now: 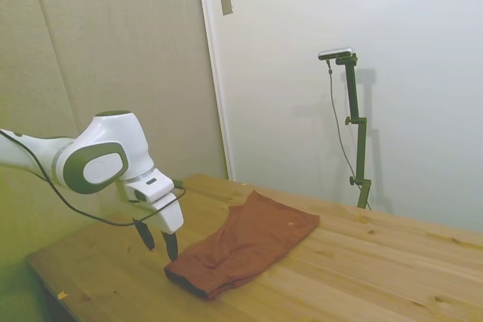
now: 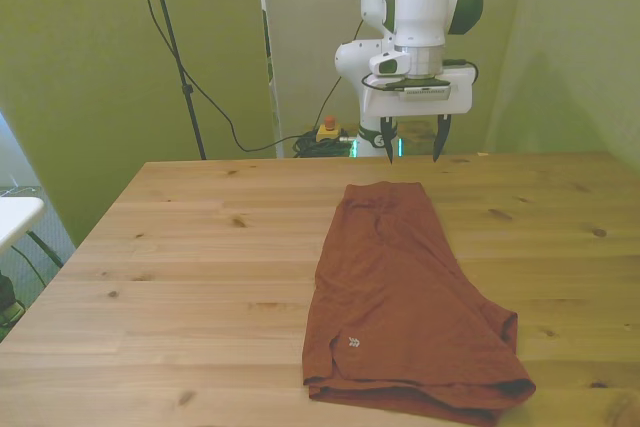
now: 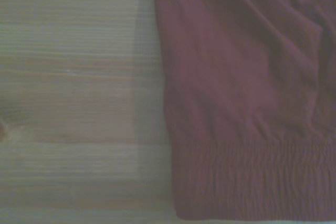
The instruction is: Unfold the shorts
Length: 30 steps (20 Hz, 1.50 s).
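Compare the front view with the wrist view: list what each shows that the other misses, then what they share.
Front view only: the whole folded shorts, a small pale logo near their near edge, and the open gripper hanging above the far end, touching nothing. Wrist view only: the gathered ribbing of the waistband up close. Both: rust-red fabric lying on the wooden table.

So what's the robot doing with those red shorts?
The gripper on the white arm hangs open, just above the waistband end of the shorts, touching nothing. The shorts lie folded over on the wooden table, with the layered edges showing at the end away from the gripper. No unfolding has been done.
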Tool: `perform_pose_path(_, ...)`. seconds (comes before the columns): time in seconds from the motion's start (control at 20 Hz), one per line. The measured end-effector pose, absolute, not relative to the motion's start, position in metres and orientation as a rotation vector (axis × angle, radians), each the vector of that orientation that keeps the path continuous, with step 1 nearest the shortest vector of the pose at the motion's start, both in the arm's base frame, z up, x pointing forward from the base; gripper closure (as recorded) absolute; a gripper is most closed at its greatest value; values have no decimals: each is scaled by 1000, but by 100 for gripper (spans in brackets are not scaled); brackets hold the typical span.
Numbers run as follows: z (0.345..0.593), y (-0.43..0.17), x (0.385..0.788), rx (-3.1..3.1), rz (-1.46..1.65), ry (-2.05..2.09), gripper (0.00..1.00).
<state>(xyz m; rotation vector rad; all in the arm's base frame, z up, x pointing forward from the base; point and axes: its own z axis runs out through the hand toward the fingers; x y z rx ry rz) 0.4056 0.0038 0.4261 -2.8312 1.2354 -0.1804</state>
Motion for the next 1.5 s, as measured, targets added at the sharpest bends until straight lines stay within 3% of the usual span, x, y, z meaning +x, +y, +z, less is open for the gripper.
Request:
perform_pose_path(0.25, 434, -10, 414, -2802, -270, 1260, 0)
perform_pose_path(0.5, 442, -111, 427, -2680, -284, 1412, 0)
perform_pose_path(1.5, 374, -137, 449, -2537, 30, 1429, 0)
